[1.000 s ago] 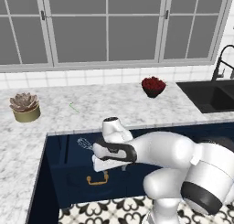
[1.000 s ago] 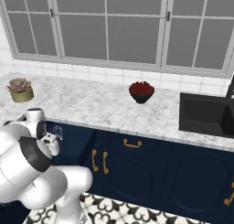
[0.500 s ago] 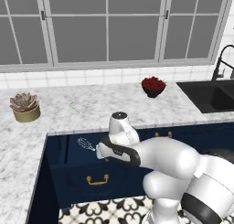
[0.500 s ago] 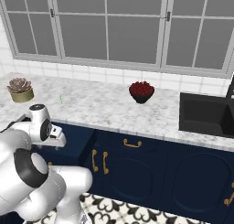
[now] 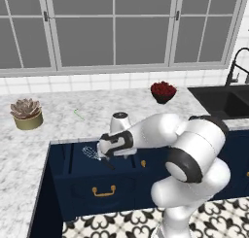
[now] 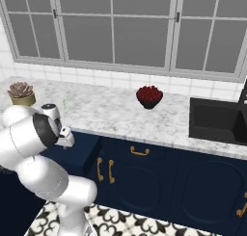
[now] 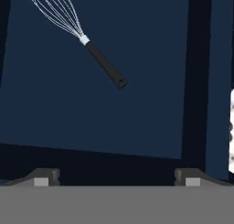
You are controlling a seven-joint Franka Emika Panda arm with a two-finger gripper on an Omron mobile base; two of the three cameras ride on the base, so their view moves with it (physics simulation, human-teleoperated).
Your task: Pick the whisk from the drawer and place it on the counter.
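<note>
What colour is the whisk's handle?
Black. The slim wire whisk has a thin black handle below a silvery balloon head, clearest in the hand view.

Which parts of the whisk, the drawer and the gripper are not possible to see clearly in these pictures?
- Whisk: in the hand view the top edge cuts off the end of its wire head; in the left base view the arm covers only a bit of it near the wire head.
- Drawer: in the left base view the arm hides its right part.
- Gripper: in the hand view just the two fingertips show, set wide apart.
</note>
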